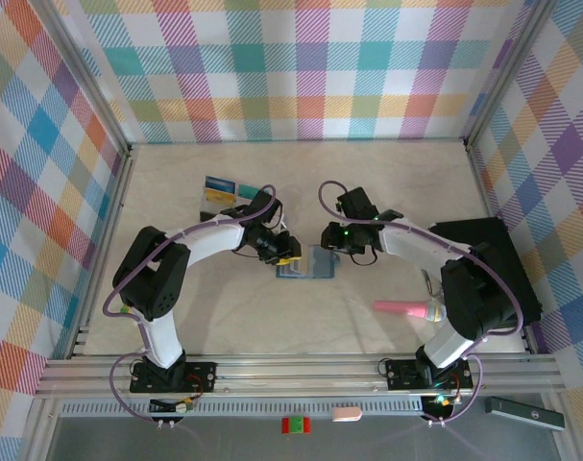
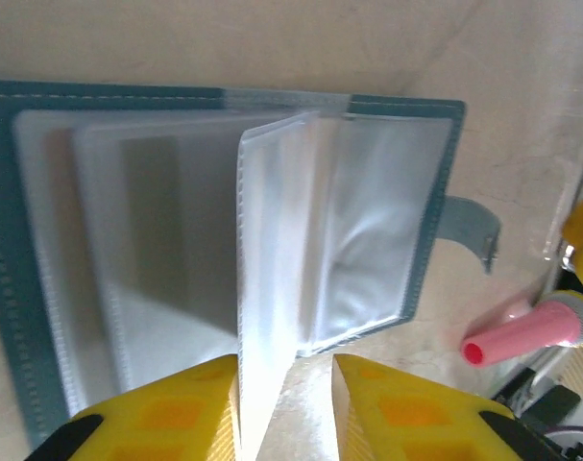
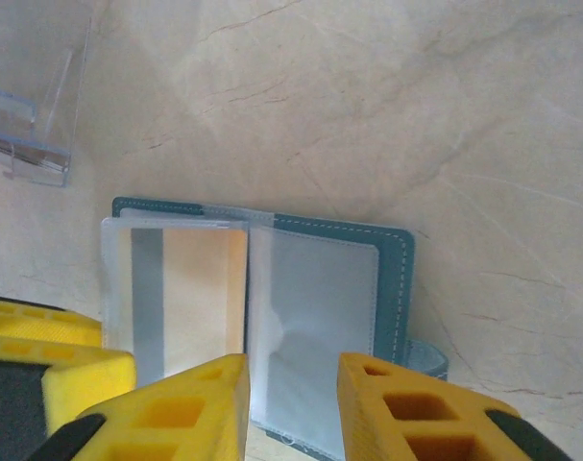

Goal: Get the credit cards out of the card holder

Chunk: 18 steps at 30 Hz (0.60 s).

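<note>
White shells and black joints make up my arms (image 1: 209,235), thin purple cables (image 1: 320,199) looping alongside. My fingers (image 2: 166,413) are blocky yellow plastic with square recesses.

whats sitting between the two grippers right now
The open card holder lies between the left gripper and the right gripper; the top external view shows this.

The card holder (image 2: 176,221) is lying open on the table (image 2: 272,48), teal cover down. One clear sleeve (image 2: 272,250) is standing up between the yellow fingers (image 2: 176,408) of the left gripper (image 2: 286,370), whose jaws are sitting apart, wider than the sleeve. The holder's side tab (image 2: 464,226) is pointing toward a pink tube (image 2: 526,331) lying near it, not touching.
</note>
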Tool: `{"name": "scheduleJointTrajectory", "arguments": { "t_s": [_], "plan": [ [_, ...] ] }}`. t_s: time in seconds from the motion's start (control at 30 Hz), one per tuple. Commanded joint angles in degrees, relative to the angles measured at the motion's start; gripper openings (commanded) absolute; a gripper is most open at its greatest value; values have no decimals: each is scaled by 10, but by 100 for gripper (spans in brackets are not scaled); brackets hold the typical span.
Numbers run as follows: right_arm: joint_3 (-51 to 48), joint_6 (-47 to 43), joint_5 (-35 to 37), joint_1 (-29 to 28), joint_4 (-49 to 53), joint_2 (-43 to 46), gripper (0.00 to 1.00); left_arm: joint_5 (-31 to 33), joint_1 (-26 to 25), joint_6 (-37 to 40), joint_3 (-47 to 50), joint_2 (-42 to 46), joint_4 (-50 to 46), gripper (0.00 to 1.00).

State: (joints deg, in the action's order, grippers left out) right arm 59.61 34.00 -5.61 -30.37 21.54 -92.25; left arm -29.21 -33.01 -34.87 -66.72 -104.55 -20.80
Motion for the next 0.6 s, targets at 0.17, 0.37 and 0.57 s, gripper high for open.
{"name": "scheduleJointTrajectory", "arguments": {
  "t_s": [0.17, 0.37, 0.57],
  "plan": [
    [-17, 16, 0, 15, -22, 33, 30, -62, -13, -37, -6, -1, 75, 35],
    [-27, 21, 2, 22, -27, 43, 30, -68, -21, -56, -10, -14, 96, 36],
    [-37, 29, 8, 29, -33, 55, 30, -72, -31, -80, -16, -33, 120, 38]
  ]
}}
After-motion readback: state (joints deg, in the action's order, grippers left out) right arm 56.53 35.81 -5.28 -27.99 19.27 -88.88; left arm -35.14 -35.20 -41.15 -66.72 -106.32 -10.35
